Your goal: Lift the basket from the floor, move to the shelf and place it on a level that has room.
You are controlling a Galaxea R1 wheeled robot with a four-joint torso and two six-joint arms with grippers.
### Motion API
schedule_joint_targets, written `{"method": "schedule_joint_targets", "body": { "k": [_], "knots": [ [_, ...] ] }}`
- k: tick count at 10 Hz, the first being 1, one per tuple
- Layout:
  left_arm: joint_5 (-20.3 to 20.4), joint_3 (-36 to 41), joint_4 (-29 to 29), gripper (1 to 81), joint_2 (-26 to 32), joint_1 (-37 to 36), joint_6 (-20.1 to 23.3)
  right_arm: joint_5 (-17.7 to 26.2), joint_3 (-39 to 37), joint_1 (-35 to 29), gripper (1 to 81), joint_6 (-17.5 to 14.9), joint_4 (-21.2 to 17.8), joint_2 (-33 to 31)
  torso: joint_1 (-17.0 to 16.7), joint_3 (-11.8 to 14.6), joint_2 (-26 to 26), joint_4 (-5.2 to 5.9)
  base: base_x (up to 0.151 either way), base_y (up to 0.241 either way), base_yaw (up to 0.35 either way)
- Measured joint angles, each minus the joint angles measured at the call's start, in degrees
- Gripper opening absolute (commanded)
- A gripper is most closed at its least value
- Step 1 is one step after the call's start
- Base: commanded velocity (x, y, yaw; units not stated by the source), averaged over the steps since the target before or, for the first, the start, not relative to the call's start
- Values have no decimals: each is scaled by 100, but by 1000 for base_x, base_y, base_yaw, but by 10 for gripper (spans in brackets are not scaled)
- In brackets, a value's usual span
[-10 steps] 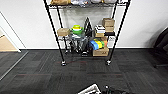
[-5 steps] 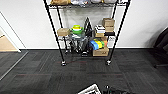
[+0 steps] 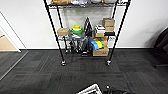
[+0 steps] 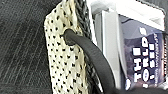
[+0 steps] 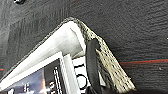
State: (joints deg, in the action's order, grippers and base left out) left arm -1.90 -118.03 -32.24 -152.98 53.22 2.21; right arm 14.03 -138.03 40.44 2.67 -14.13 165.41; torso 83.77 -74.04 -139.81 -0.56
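The cream woven basket [image 4: 65, 62] hung above the carpet floor [image 3: 37, 72], facing the wire shelf [image 3: 86, 30]; either end effector's grip could not be told.

We see the basket [image 3: 90, 89] at six o'clock in the head view, a pale corner at the frame's edge. Up close its cream woven wall [image 4: 62, 57] is flecked dark, with a dark loop handle [image 4: 90, 53] and printed items inside. The floor [image 3: 37, 72] is dark grey carpet. The shelf [image 3: 86, 32], a black wire rack, stands at twelve o'clock against the wall.
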Motion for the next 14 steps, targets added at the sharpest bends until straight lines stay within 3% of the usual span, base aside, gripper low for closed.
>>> {"method": "schedule_joint_targets", "body": {
  "k": [7,14],
  "knots": [
    [43,373,2,10,141,-26,5,10,41,-1,10,5,-4,-44,0,0,0,0,0,0,0],
    [9,1026,6,10,574,-45,60,-141,1410,99,10,39,-48,-811,0,0,0,0,0,0,0]
  ]
}}
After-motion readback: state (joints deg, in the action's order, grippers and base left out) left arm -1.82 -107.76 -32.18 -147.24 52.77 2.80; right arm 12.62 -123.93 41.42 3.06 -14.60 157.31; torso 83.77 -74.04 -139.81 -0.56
